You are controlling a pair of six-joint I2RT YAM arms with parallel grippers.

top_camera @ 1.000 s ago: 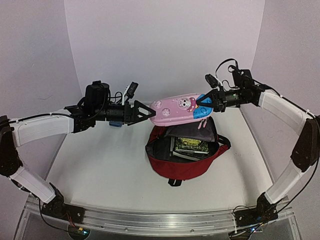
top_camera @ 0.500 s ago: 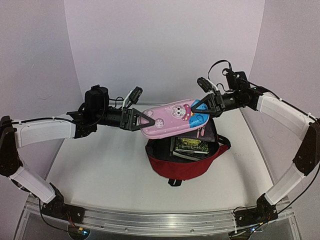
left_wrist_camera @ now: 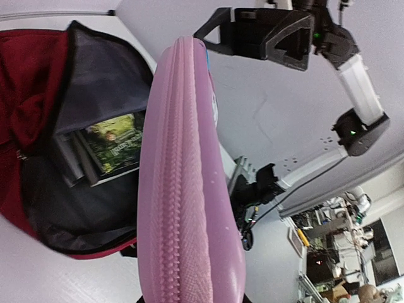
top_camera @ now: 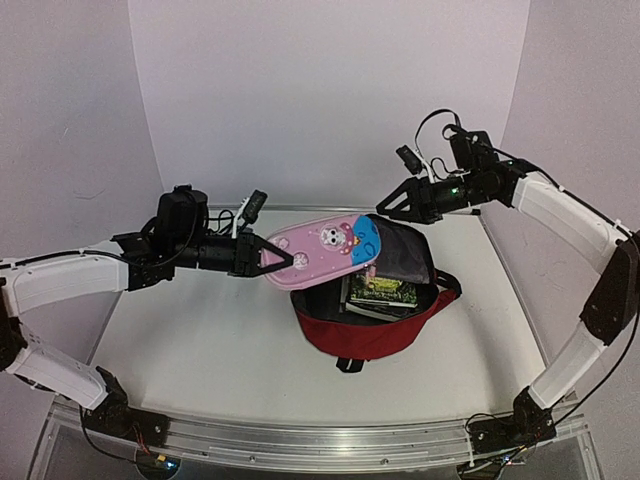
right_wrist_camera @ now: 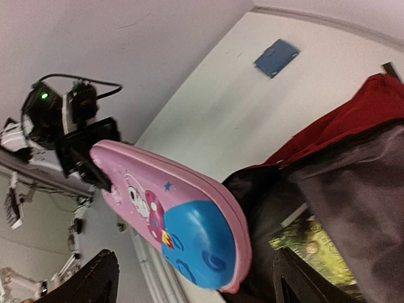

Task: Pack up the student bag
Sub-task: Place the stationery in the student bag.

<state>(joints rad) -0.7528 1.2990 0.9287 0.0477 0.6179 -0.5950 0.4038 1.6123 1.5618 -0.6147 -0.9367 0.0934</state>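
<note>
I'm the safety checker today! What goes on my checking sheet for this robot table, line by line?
Surface: white table, with the bag standing on it.
Job's things: student bag open, books inside; pink pencil case in the air at the bag's mouth, not in yet.
Clutter: small blue patch lying flat on the table.
Grippers: left gripper shut on one end of the pencil case; right gripper open, holding nothing.
Cables: black cables loop above the right wrist, away from the bag.
Surroundings: plain white walls; metal rail along the near edge.
</note>
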